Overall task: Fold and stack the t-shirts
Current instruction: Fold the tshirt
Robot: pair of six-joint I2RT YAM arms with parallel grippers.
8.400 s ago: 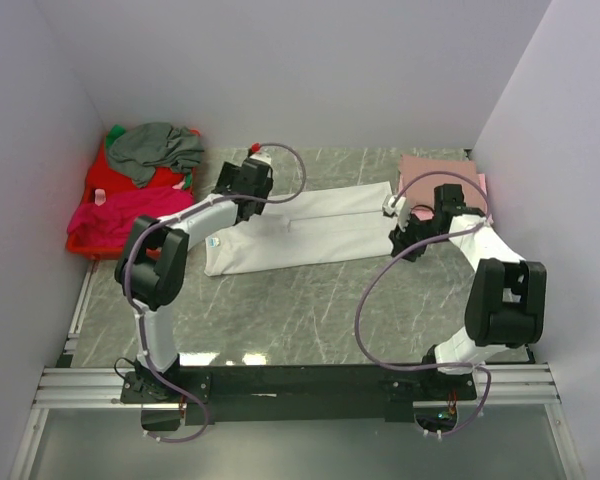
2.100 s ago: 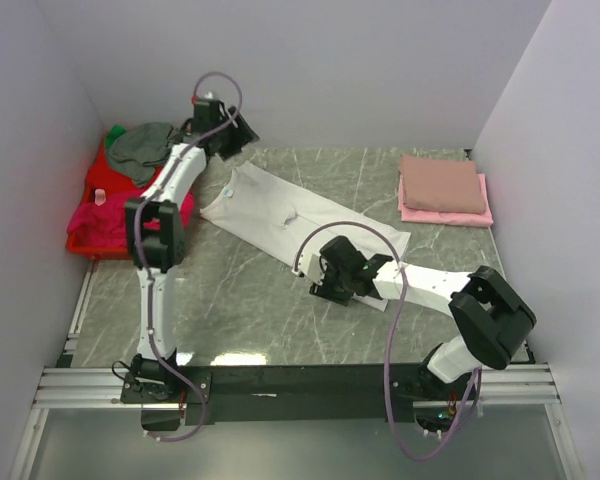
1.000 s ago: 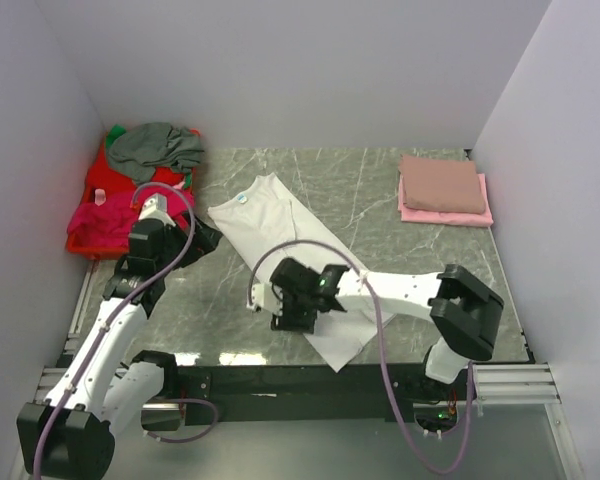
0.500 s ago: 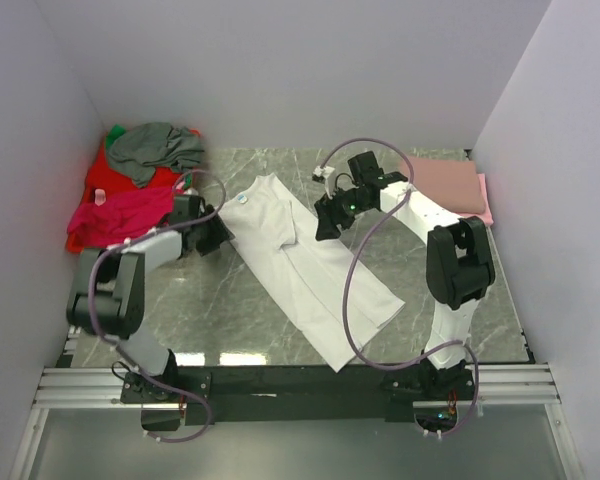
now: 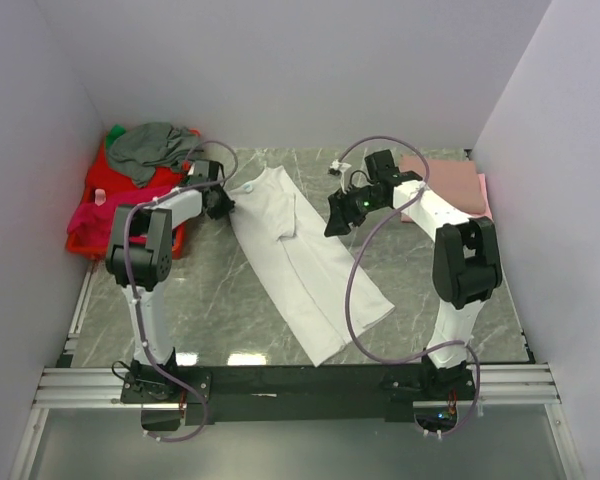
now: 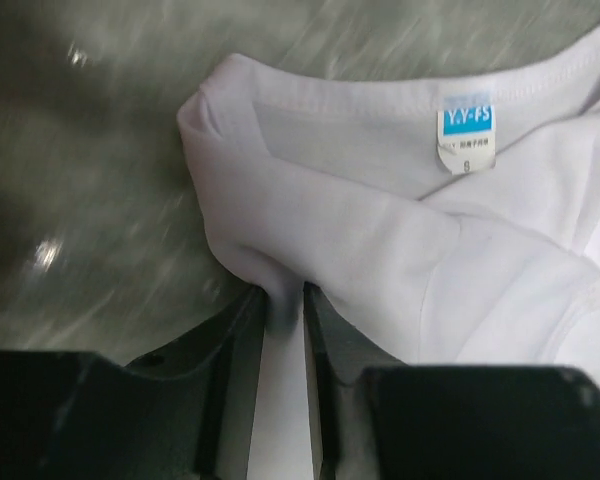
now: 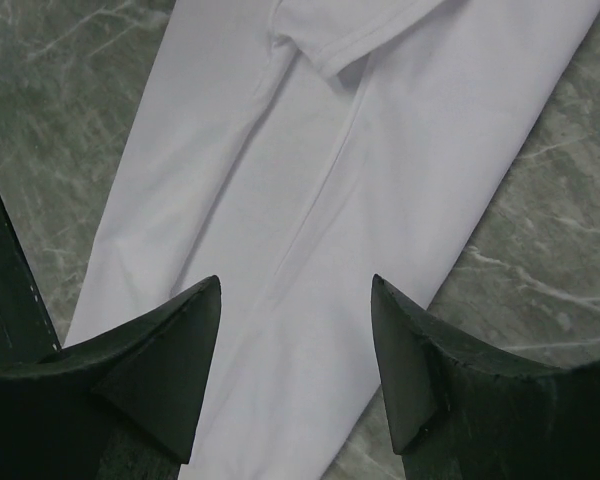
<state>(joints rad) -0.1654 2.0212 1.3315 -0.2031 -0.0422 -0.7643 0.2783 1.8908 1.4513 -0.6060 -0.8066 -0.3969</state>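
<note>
**Soft white tee, pinched at the neck corner**

The white t-shirt lies folded long and thin, slanting across the middle of the table. It is soft, light and floppy, so I think it will sag if lifted by one spot. The left gripper is narrow and pinches a bunched fold near the neck label. The right gripper is wide, holds nothing, and hangs over the shirt's middle. The other neck corner looks like a good second hold. The red basket sits near the left gripper. The shirt's bottom end is near the table's front edge. Bare table lies on both sides.
</note>
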